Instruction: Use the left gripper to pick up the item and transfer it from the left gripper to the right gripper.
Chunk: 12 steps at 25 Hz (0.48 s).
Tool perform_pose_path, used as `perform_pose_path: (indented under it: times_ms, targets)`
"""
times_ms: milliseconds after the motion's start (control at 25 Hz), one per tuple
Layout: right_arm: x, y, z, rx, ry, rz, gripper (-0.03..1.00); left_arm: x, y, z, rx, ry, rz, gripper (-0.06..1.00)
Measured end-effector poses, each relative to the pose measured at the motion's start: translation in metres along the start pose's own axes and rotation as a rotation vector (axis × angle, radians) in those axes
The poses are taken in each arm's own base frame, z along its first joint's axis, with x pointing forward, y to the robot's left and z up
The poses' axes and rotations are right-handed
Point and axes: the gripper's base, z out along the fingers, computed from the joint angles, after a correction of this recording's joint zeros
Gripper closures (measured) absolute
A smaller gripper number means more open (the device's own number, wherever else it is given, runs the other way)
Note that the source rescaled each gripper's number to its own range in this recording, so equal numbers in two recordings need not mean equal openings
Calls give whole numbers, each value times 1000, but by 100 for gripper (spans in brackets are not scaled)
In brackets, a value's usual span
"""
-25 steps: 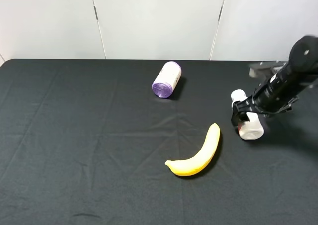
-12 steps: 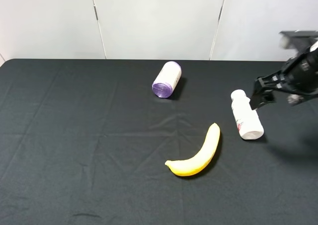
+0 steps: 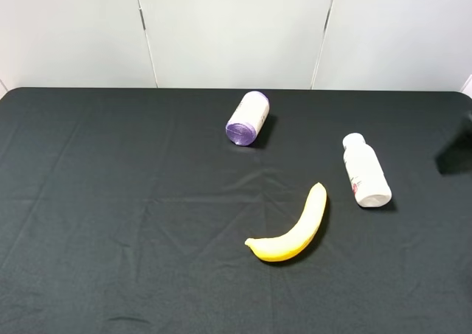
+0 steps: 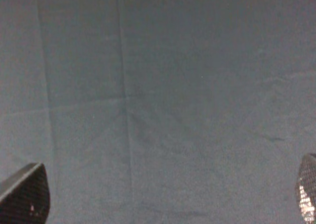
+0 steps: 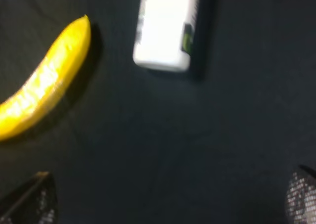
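The item, a small white bottle (image 3: 365, 170), lies on its side on the black table (image 3: 110, 201), right of middle, with its cap toward the back. It also shows in the right wrist view (image 5: 165, 26), apart from the gripper. My right gripper (image 5: 165, 199) is open and empty, its fingertips (image 5: 29, 201) wide apart above the cloth. My left gripper (image 4: 163, 199) is open and empty over bare cloth, with only its fingertips (image 4: 24, 199) showing. Of my arms, only the tip of the right gripper shows in the exterior view.
A yellow banana (image 3: 291, 227) lies just left of the bottle and also shows in the right wrist view (image 5: 44, 100). A white roll with a purple end (image 3: 248, 118) lies at the back middle. The dark shape at the table's right edge is the tip of my right gripper.
My right gripper, which was around the bottle, has lifted off it and drawn back almost out of the exterior view to the right. The bottle stays lying on the table.
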Motion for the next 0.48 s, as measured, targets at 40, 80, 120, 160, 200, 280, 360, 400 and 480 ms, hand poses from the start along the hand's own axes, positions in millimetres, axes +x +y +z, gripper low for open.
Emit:
perform_pose_path:
  times_ms: [40, 80, 120, 160, 200, 280, 360, 400, 480]
  targets:
    - [11, 0, -5, 5, -31, -4, -3, 0, 0, 0, 0, 0, 0, -6]
    - [23, -1, -7, 9, -54, -7, -3, 0, 0, 0, 0, -1, 0, -6]
    - [33, -1, -10, 10, -80, -9, -3, 0, 0, 0, 0, -1, 0, -6]
    - [44, -1, -13, 10, -116, -10, -3, 0, 0, 0, 0, -1, 0, -6]
    - [54, -1, -16, 10, -161, -12, -3, 0, 0, 0, 0, -1, 0, -6]
    - [70, -1, -20, 9, -238, -15, -3, 0, 0, 0, 0, -1, 0, -6]
    - [85, -1, -23, 8, -316, -18, -3, 0, 0, 0, 0, -1, 0, -6]
    - [90, -1, -24, 8, -351, -19, -3, 0, 0, 0, 0, -1, 0, -6]
    - [99, -1, -28, 7, -431, -22, -3, 0, 0, 0, 0, -1, 0, -6]
